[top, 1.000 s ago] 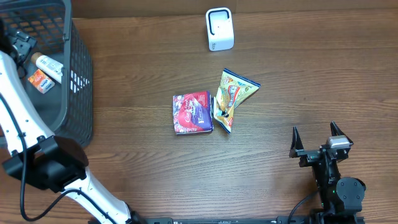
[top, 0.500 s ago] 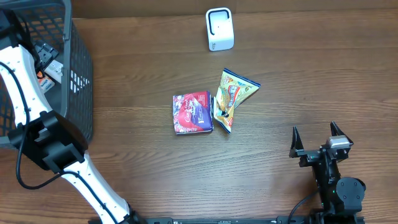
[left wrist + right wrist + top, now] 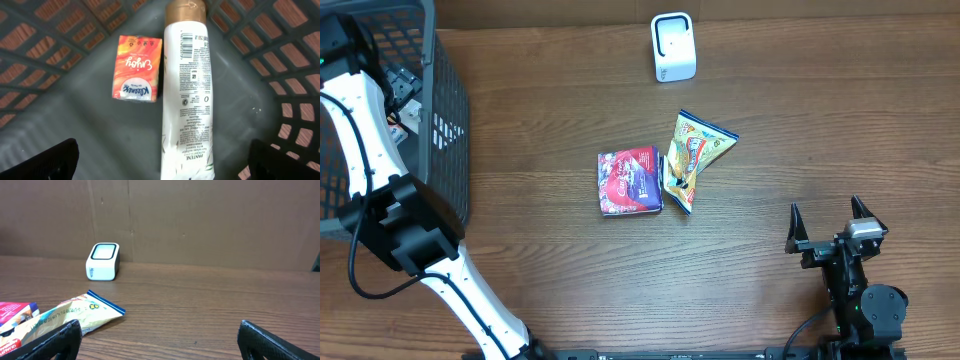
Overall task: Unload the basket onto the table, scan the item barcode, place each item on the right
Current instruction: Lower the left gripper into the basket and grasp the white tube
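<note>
Pantene bottle [image 3: 187, 85] lay on its side on the floor of the dark mesh basket [image 3: 445, 120], which stood at the counter's [image 3: 820, 120] left edge. Its bronze cap pointed toward the top of the left wrist view. Its printed back faced up, with the barcode [image 3: 186, 47] showing near the cap end. Just beside the bottle lay an orange tissue pack [image 3: 137, 68], flat, with a narrow gap between the two.

The left claw [image 3: 162, 147] hung over the bottle inside the basket with its jaws spread wide. One finger stood on each side of the bottle, and neither touched it or held anything.

The right claw [image 3: 825, 210] was raised over the near right of the counter, also spread wide and holding nothing, well apart from everything else.

Near the middle of the counter a red packet [image 3: 629, 181] lay flat, and a yellow snack bag [image 3: 692, 155] rested just beside it on its right, their edges touching or nearly so. The white scanner [image 3: 672, 46] stood upright near the far edge, apart from both packets.
</note>
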Controlling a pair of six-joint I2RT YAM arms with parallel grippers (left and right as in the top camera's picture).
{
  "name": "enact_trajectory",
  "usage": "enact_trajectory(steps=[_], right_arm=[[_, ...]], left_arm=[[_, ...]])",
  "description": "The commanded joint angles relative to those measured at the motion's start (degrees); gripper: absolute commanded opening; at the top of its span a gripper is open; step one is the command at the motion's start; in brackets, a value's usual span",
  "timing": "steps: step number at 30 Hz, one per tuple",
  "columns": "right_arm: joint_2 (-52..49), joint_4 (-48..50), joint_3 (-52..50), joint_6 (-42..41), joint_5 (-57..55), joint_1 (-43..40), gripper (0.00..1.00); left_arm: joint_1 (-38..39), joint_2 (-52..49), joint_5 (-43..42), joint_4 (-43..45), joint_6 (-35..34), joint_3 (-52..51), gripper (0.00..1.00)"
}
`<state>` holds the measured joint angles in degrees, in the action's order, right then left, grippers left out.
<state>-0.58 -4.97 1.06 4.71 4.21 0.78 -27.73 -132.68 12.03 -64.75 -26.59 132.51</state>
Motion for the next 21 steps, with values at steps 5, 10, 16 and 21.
enact_trajectory(steps=[5, 10, 16, 21], right_arm=[[0.42, 0.37, -0.57, -0.24, -0.17, -0.15, 1.0], [0.42, 0.37, -0.57, -0.24, -0.17, -0.15, 1.0], [0.42, 0.37, -0.57, -0.24, -0.17, -0.15, 1.0], [0.42, 0.35, -0.57, -0.24, -0.17, -0.15, 1.0]], left_arm=[[0.44, -1.14, -2.03, 4.83, -0.81, -8.46, 1.0], [0.44, -1.16, -3.13, 8.15, -1.36, -13.77, 1.0], [0.44, -1.14, -3.8, 12.17, -1.77, -18.67, 1.0], [0.44, -1.16, -7.39, 17.33, -1.75, -22.1, 1.0]])
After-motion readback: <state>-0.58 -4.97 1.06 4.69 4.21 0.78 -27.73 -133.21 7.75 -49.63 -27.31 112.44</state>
